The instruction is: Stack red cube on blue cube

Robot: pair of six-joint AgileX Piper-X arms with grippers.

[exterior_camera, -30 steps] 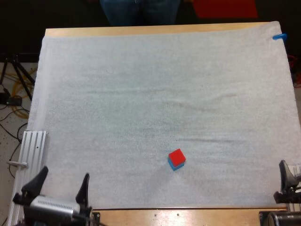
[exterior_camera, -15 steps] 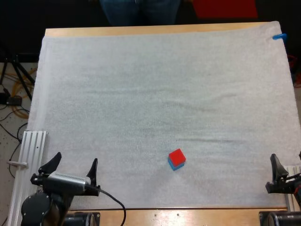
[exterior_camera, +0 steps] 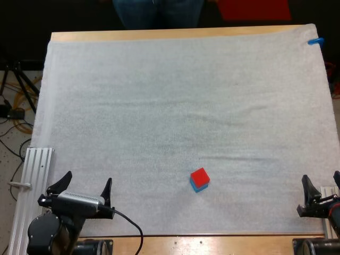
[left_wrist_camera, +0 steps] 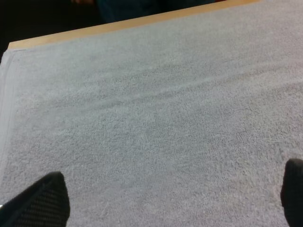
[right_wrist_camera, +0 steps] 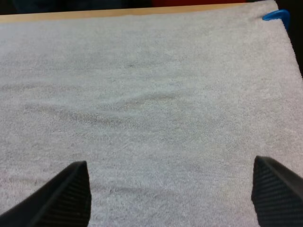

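The red cube (exterior_camera: 200,177) rests on top of the blue cube (exterior_camera: 197,187) on the white mat, toward the near middle of the table. My left gripper (exterior_camera: 84,185) stands open at the near left corner of the mat, well to the left of the stack. At the near right edge my right gripper (exterior_camera: 322,187) is open too, far right of the stack. In the left wrist view my left gripper (left_wrist_camera: 174,196) has its fingers wide apart over bare mat, and my right gripper (right_wrist_camera: 172,195) shows the same in the right wrist view.
A person's legs (exterior_camera: 158,11) stand beyond the far side of the table. A metal rail (exterior_camera: 32,180) runs along the near left edge of the mat (exterior_camera: 175,111). The wooden table edge (exterior_camera: 175,34) shows at the far side.
Both grippers have moved forward a little onto the mat from the near edge. The stacked cubes have not moved.
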